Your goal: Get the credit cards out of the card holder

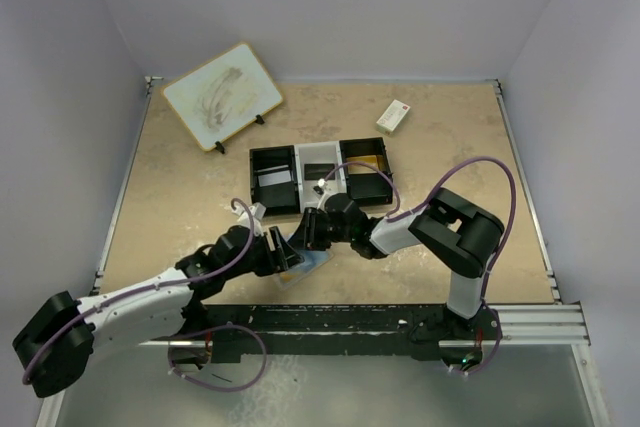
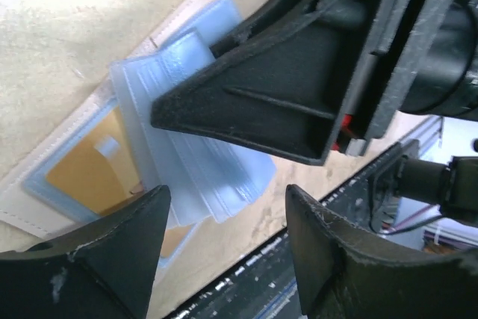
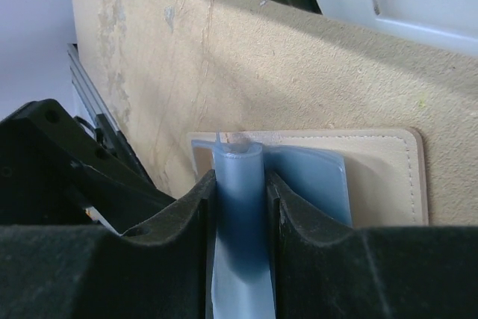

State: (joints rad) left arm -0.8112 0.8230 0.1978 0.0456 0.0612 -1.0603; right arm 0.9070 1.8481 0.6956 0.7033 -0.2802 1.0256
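Top external view showed a tan table (image 1: 460,157) with two arms reaching in and meeting near the middle. The card holder (image 1: 306,265) lay open on the table, just in front of a black and white tray (image 1: 270,153) with three parts. Both arms had their ends right at the card holder. Far back on the left stood a picture board (image 1: 222,95) on a little stand. Far back on the right lay a small white box (image 1: 393,115) with a red mark.

Left wrist view showed the card holder from close up. It was flat on the table with its tan edge around the outside and pale blue on the inside. A yellow card (image 2: 86,177) sat in one of its pockets. A bunch of clear blue sleeves (image 2: 205,173) fanned up from its middle. The left gripper (image 2: 224,193) hung just over these sleeves. Its jaws were apart, with nothing between them. Two big black fingers of the other arm pinched a sleeve between them.

Right wrist view showed the right gripper (image 3: 240,177) with its jaws closed tight on a pale blue flap (image 3: 239,214) of the card holder. The flap stood up between the two black fingers. The tan part of the card holder lay flat on the table behind it, and the tray was further back.
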